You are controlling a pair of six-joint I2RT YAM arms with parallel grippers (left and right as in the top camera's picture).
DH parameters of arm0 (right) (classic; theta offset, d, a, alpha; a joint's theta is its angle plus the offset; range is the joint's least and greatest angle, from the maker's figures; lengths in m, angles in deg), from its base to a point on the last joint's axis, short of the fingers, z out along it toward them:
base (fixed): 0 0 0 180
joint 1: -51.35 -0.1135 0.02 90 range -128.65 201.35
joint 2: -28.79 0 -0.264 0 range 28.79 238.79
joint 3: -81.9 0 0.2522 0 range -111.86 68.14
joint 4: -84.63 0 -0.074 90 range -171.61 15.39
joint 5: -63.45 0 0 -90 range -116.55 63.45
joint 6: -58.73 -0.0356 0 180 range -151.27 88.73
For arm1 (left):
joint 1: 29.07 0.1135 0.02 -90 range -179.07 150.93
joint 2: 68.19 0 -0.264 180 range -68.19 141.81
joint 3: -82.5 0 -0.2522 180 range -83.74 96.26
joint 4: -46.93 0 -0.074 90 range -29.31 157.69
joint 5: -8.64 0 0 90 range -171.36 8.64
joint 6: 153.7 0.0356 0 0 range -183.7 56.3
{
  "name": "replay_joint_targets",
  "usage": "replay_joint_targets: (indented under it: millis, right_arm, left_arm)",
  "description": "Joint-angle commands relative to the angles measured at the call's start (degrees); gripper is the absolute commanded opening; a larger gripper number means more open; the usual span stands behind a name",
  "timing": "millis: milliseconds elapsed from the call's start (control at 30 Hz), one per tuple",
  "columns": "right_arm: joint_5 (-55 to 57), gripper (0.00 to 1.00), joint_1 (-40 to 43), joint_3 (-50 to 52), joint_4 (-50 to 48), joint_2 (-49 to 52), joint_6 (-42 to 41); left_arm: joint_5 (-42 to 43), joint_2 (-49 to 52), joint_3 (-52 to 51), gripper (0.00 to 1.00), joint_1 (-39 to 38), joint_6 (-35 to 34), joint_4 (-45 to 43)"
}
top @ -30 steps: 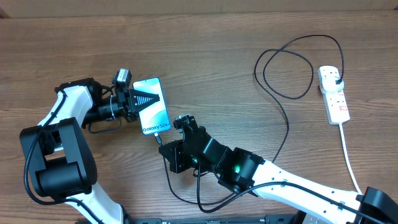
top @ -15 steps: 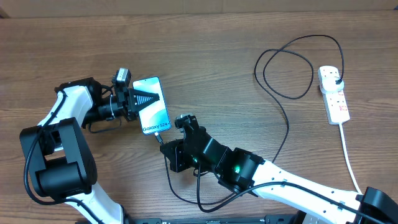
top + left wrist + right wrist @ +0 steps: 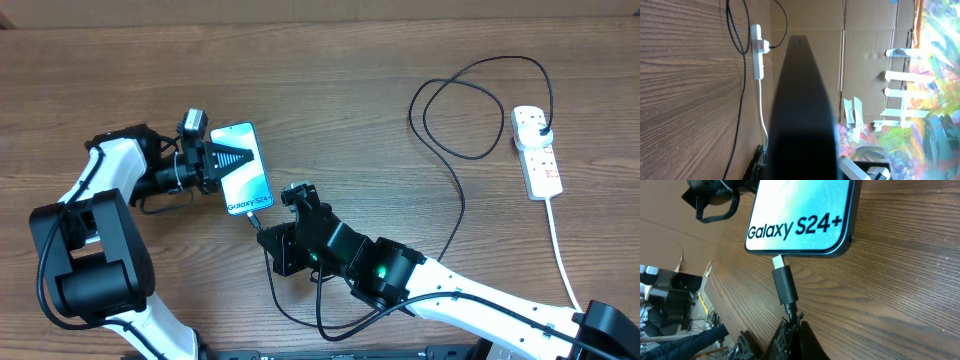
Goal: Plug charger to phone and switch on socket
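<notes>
The phone (image 3: 250,186), with its lit teal screen reading "Galaxy S24+", is held tilted above the table; it also shows in the right wrist view (image 3: 805,210). My left gripper (image 3: 238,160) is shut on the phone's upper end, and its dark finger (image 3: 800,115) fills the left wrist view. My right gripper (image 3: 260,227) (image 3: 792,330) is shut on the charger cable just behind the black connector (image 3: 785,286). The connector's silver tip (image 3: 777,260) is at the phone's bottom port, partly showing. The charger cable (image 3: 462,215) loops right to the plug head (image 3: 541,124) in the socket (image 3: 538,165).
The socket's white lead (image 3: 562,260) runs down toward the table's front right edge. The socket also shows in the left wrist view (image 3: 757,55). Slack cable (image 3: 290,305) loops under my right arm (image 3: 400,275).
My left gripper and the phone have shifted slightly to the left. My right gripper holds the connector at the phone's bottom edge as before.
</notes>
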Motion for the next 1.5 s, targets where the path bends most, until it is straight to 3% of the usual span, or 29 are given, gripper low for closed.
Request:
replay_joint_targets:
  millis: [0, 1467]
  right_arm:
    - [2.69, 0.04, 0.94, -0.13, -0.98, -0.79, -0.2]
    - [0.96, 0.04, 0.92, -0.13, -1.6, -0.76, -1.95]
  left_arm:
    - [1.53, -0.66, 0.02, 0.04, 0.02, 0.68, 0.24]
    - [1.53, -0.66, 0.02, 0.04, 1.14, -0.83, -1.51]
